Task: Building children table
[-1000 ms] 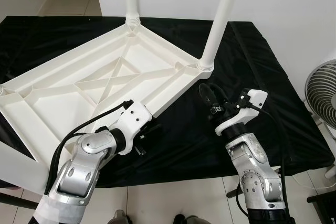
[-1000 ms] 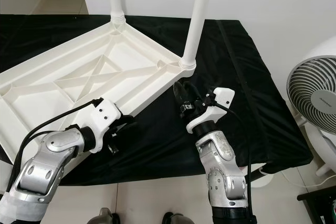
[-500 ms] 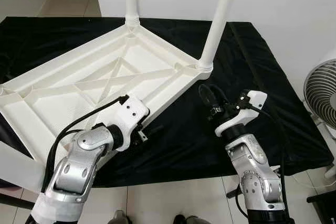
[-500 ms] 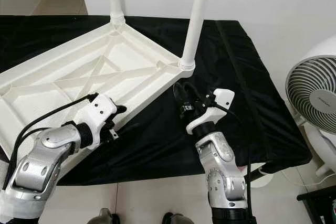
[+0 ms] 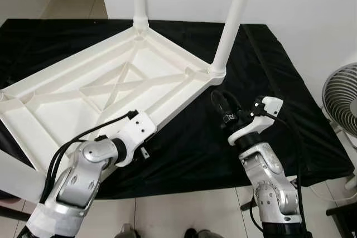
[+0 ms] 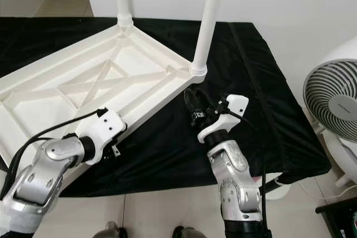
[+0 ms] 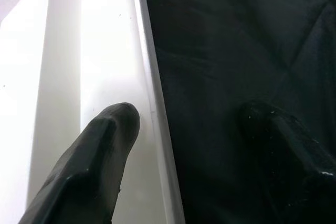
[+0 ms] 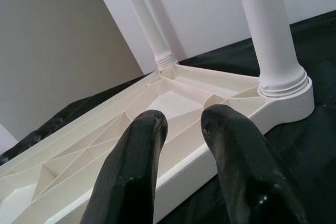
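On the black cloth lies the white plastic ribbed tabletop, upside down, with two white round legs standing upright in its far corner sockets. Left gripper sits at the tabletop's near long edge, fingers spread open: one black finger over the white rim, the other over the cloth. Right gripper hovers just beside the tabletop's near-right leg socket, fingers slightly parted, holding nothing. A white fan stands right of the cloth.
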Controlling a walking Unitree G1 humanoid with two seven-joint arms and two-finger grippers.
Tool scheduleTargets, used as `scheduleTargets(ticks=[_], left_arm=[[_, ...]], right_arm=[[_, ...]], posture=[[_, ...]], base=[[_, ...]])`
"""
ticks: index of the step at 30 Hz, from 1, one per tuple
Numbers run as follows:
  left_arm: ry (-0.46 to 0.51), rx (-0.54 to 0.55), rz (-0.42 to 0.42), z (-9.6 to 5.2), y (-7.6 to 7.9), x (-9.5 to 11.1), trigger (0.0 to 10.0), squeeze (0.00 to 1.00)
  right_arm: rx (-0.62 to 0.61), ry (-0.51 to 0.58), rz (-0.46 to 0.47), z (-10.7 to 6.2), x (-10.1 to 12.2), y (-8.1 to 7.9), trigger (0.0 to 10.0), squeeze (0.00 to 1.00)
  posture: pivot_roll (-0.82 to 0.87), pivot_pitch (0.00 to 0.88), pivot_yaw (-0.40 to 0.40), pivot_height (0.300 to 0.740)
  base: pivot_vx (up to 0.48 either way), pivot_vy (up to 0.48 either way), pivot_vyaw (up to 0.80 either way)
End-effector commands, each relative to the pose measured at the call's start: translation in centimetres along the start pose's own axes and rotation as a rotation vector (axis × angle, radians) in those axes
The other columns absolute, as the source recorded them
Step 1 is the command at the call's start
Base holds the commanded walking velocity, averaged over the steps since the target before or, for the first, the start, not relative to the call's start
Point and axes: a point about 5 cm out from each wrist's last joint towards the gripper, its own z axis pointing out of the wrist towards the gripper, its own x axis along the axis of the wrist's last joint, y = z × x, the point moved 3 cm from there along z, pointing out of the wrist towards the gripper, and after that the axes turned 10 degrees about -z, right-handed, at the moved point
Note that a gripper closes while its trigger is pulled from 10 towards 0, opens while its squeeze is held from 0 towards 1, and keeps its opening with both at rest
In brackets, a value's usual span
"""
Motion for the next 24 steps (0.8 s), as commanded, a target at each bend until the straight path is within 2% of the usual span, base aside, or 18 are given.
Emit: scheduleTargets(ticks=[1, 6, 7, 9, 10, 13, 18, 24], left_arm=[[-0.048, 0.105, -0.019, 0.3, -0.8, -1.2, 10.0, 0.00], [-0.061, 0.153, -0.048, 0.5, -1.6, -1.3, 10.0, 0.00], [-0.057, 0.175, -0.062, 0.5, -1.9, -1.2, 2.9, 0.00], [-0.053, 0.187, -0.069, 0.6, -2.1, -1.1, 2.9, 0.00], [-0.050, 0.207, -0.088, 0.6, -2.4, -1.1, 0.0, 0.00], [-0.057, 0.255, -0.112, 0.6, -3.0, -1.1, 0.0, 0.00], [-0.059, 0.267, -0.116, 0.6, -3.2, -1.2, 0.0, 0.00], [-0.069, 0.355, -0.161, 1.1, -4.2, -1.3, 0.0, 0.00]], right_arm=[[0.003, 0.000, 0.001, 0.0, -0.1, 0.0, 10.0, 0.00], [0.001, 0.001, -0.001, 0.1, -0.1, 0.0, 10.0, 0.00], [-0.001, 0.002, -0.002, 0.1, -0.1, 0.0, 10.0, 0.00], [-0.003, 0.003, -0.003, 0.1, -0.1, 0.1, 10.0, 0.00], [-0.006, 0.003, -0.004, 0.1, -0.1, 0.1, 10.0, 0.00], [-0.011, 0.005, -0.006, 0.1, -0.1, 0.2, 10.0, 0.00], [-0.012, 0.006, -0.006, 0.1, 0.0, 0.2, 10.0, 0.00], [-0.014, 0.013, -0.007, 0.2, 0.1, 0.2, 10.0, 0.00]], posture=[[0.11, 0.103, -0.030, 0.740], [0.11, 0.103, -0.029, 0.740], [0.11, 0.103, -0.026, 0.740], [0.11, 0.103, -0.026, 0.740], [0.11, 0.104, -0.026, 0.740], [0.10, 0.104, -0.024, 0.740], [0.10, 0.104, -0.024, 0.740], [0.10, 0.101, -0.025, 0.740]], base=[[0.000, 0.000, 0.00], [0.000, 0.000, 0.00], [0.000, 0.000, 0.00], [0.000, 0.000, 0.00], [0.000, 0.000, 0.00], [0.000, 0.000, 0.00], [0.000, 0.000, 0.00], [0.000, 0.000, 0.00]])
